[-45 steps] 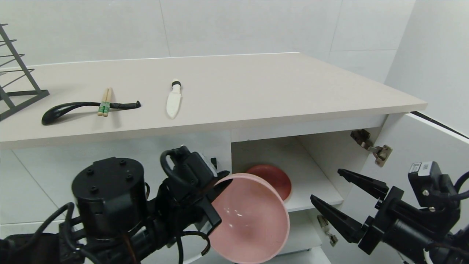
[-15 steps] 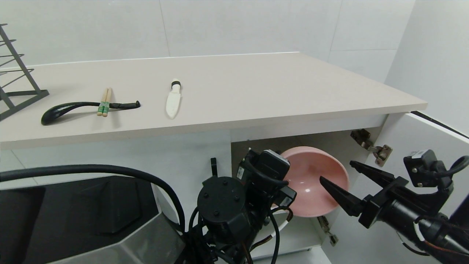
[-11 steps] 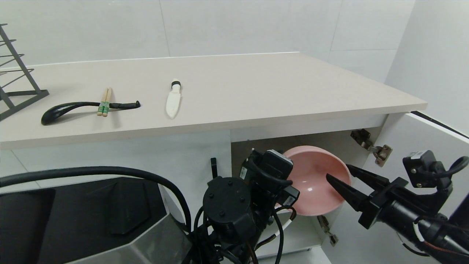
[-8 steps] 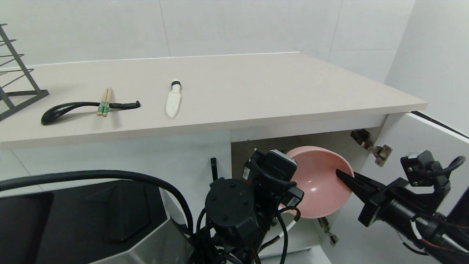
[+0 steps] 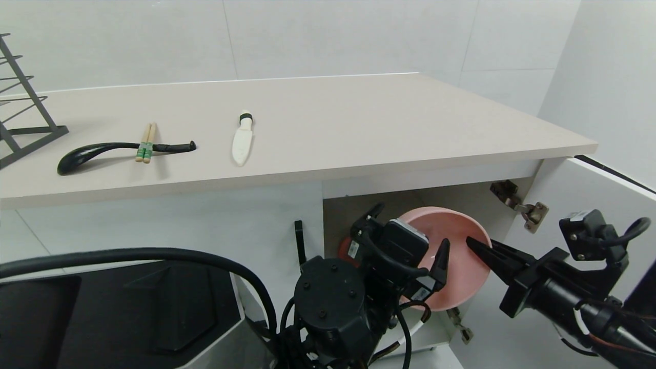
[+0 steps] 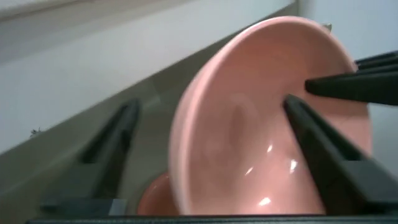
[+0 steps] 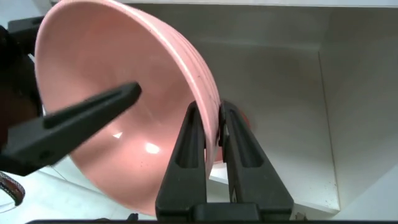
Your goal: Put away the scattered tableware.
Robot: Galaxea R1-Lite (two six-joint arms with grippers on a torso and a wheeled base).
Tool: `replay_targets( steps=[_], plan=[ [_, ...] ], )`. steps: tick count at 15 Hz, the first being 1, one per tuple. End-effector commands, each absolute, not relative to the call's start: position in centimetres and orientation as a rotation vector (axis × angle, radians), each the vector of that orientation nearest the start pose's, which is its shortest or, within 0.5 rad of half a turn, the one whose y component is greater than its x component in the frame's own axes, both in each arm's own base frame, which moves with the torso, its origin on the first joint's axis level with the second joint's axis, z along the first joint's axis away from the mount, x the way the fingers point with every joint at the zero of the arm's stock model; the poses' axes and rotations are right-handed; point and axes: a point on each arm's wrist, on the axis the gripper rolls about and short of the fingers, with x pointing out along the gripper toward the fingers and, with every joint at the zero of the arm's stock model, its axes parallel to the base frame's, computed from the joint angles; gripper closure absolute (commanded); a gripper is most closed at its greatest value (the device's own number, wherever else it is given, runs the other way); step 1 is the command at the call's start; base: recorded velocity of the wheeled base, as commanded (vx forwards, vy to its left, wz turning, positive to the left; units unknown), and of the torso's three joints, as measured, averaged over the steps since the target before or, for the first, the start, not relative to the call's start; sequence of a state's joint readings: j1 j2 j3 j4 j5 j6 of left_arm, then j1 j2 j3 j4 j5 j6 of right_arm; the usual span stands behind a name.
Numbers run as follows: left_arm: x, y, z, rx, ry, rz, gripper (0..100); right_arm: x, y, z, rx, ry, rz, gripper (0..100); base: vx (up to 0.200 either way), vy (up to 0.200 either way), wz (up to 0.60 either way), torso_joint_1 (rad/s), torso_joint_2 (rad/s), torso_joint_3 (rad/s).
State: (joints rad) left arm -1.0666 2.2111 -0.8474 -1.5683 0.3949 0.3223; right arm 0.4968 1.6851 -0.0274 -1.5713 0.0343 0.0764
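A pink bowl (image 5: 458, 261) hangs tilted in front of the open cabinet, just short of the shelf. My right gripper (image 5: 474, 245) is shut on its right rim; in the right wrist view the two fingers (image 7: 194, 134) pinch the bowl (image 7: 112, 81) edge. My left gripper (image 5: 410, 225) stands open in front of the bowl, its fingers (image 6: 121, 134) spread wide on either side of the bowl's left rim without touching it. A red plate (image 5: 344, 248) lies on the shelf behind, mostly hidden. A black ladle (image 5: 102, 151), chopsticks (image 5: 146, 143) and a white knife (image 5: 242, 141) lie on the countertop.
The cabinet door (image 5: 589, 205) stands open at the right, with its hinge (image 5: 517, 205) close above my right gripper. A dark wire rack (image 5: 20, 102) sits at the counter's far left. The shelf (image 7: 280, 180) has bare room to the bowl's right.
My left arm carried the bowl to the front of the cabinet. The right gripper came in and shut on the bowl's right rim. The left gripper has now opened and let go.
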Motion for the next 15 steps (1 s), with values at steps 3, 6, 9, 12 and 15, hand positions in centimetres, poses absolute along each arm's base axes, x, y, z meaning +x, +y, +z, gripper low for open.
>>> replay_targets(
  steps=[3,6,9,12,15],
  plan=[
    [19.1,-32.8,11.8,0.161,-0.278,-0.627,0,17.4,9.3,10.6,0.052,0.118,0.514,100,0.0,0.0,0.0,0.0,0.0,0.0],
    [18.2,-31.4,11.2,0.197,-0.239,-0.64,0,17.7,9.0,10.3,0.05,0.132,0.493,100,0.0,0.0,0.0,0.0,0.0,0.0],
    [17.7,-30.5,11.5,0.207,-0.233,-0.662,0,17.9,8.7,9.8,0.045,0.161,0.474,100,0.0,0.0,0.0,0.0,0.0,0.0],
    [15.8,-27.9,11.9,0.243,-0.228,-0.804,0,18.1,8.6,8.9,0.036,0.207,0.46,100,0.0,0.0,0.0,0.0,0.0,0.0],
    [14.3,-25.5,11.9,0.275,-0.217,-0.921,0,18.3,8.5,8.4,0.032,0.228,0.452,100,0.0,0.0,0.0,0.0,0.0,0.0]
  ],
)
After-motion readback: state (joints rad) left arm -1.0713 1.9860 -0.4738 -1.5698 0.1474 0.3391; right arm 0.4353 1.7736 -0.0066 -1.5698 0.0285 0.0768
